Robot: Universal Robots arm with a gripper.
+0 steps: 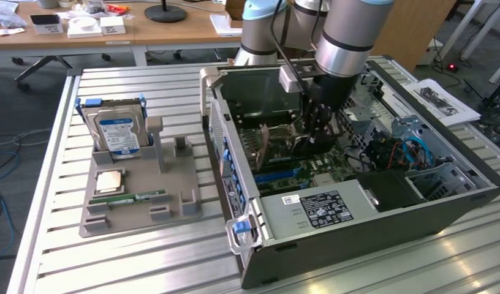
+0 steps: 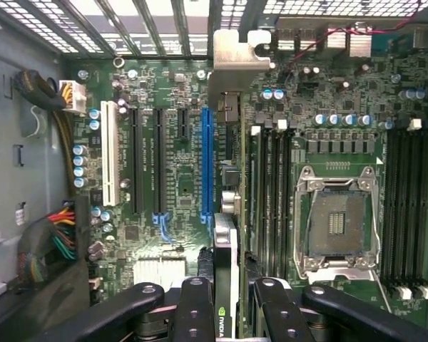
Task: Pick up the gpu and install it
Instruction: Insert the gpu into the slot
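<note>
gripper (image 2: pixel 229 296) clamped on gpu (image 2: pixel 225 246), card edge-on over motherboard (image 2: pixel 178 171), just beside blue slot (image 2: pixel 207 164), inside open computer case (image 1: pixel 381 214)

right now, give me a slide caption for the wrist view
Gripper holding the gpu edge-on over the motherboard, alongside the blue slot.

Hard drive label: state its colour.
The label on the hard drive is blue and white, clearest in the exterior view.
</note>
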